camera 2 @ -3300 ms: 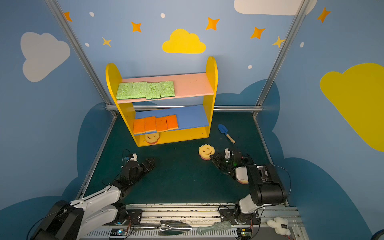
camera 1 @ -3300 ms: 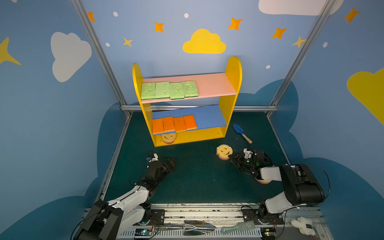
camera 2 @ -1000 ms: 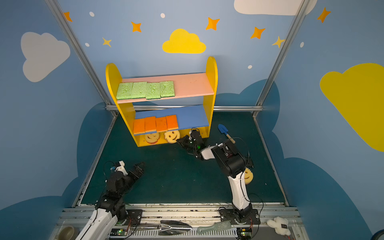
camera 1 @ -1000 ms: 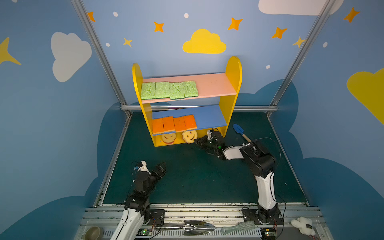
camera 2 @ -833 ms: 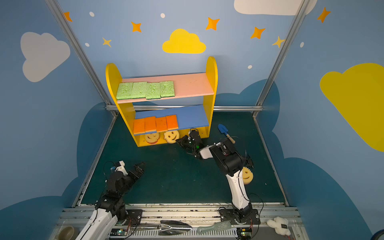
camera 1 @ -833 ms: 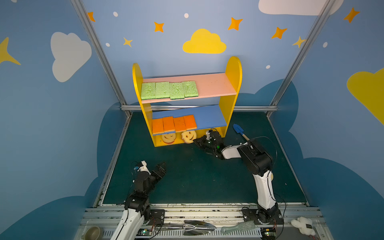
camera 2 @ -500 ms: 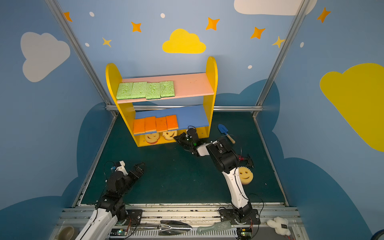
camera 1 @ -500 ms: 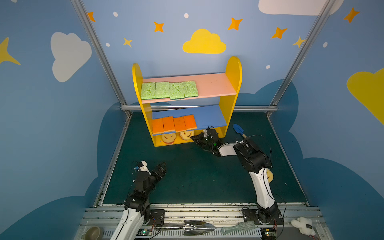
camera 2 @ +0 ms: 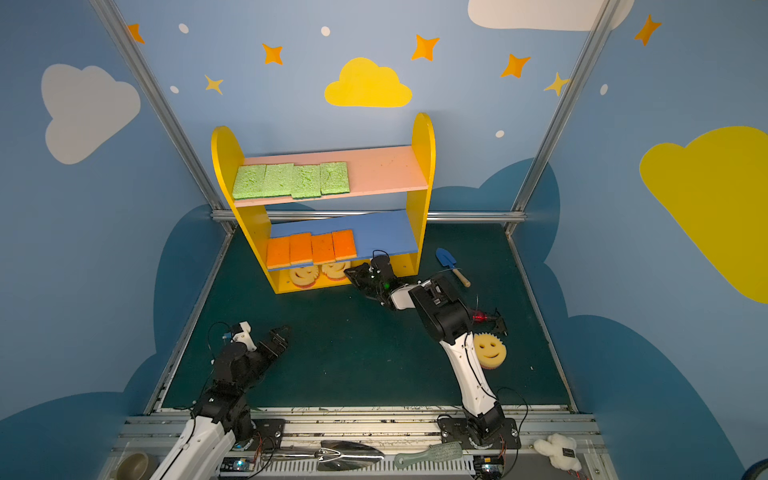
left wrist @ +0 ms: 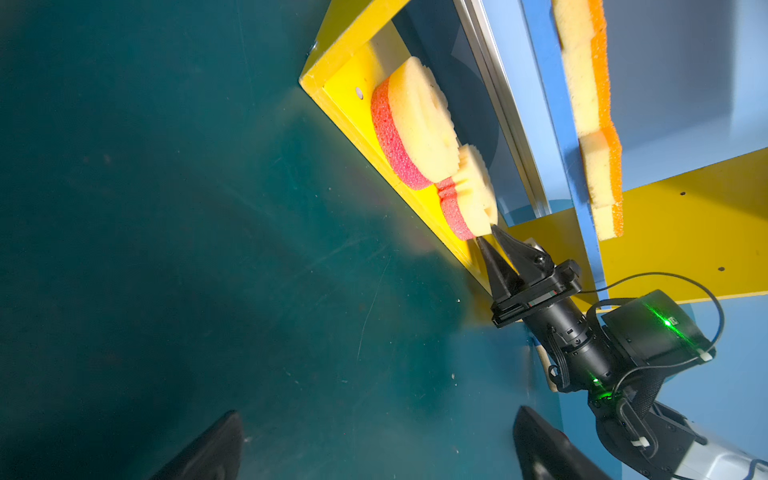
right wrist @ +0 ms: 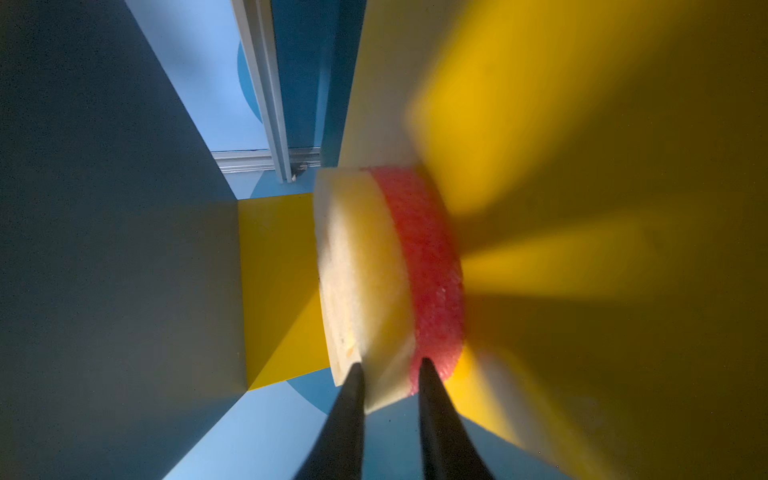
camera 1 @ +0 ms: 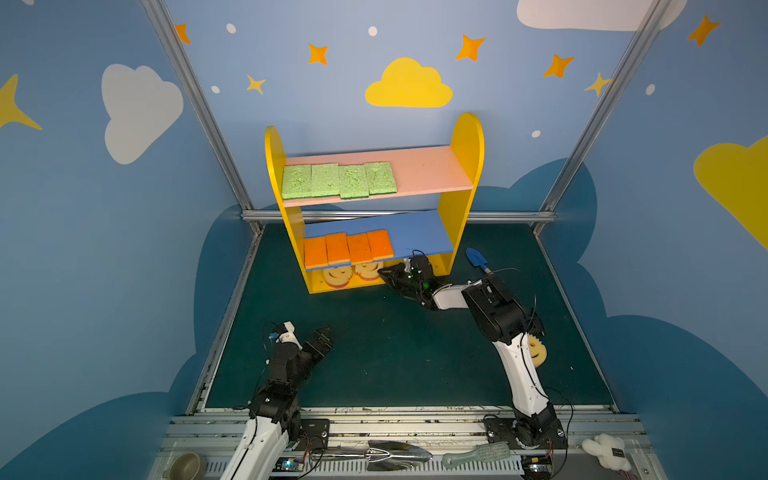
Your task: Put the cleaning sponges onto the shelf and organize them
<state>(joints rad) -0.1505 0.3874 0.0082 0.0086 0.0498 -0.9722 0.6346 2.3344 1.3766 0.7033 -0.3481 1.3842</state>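
Smiley sponges (left wrist: pixel 419 124): porous foam, coarse pink underside. Shelf (camera 1: pixel 467 137): smooth painted boards, slight sheen. Floor mat (camera 1: pixel 395 353): matt, scuffed. Frame posts (camera 1: pixel 202 112): brushed metal.

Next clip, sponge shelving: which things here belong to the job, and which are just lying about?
Job: shelf, green sponges, orange sponges, two shelved smiley sponges, one loose smiley sponge.
Lying about: blue toy shovel, metal scoop, brush, small bowl, plush toy.

I operate in a robot test cell dressed as a nursery: blue walls (camera 1: pixel 83 249) with painted clouds (camera 1: pixel 408 85) and stars (camera 1: pixel 318 53), aluminium frame posts (camera 1: pixel 199 108), green mat (camera 1: pixel 395 353), metal mounting rail (camera 1: pixel 415 424).
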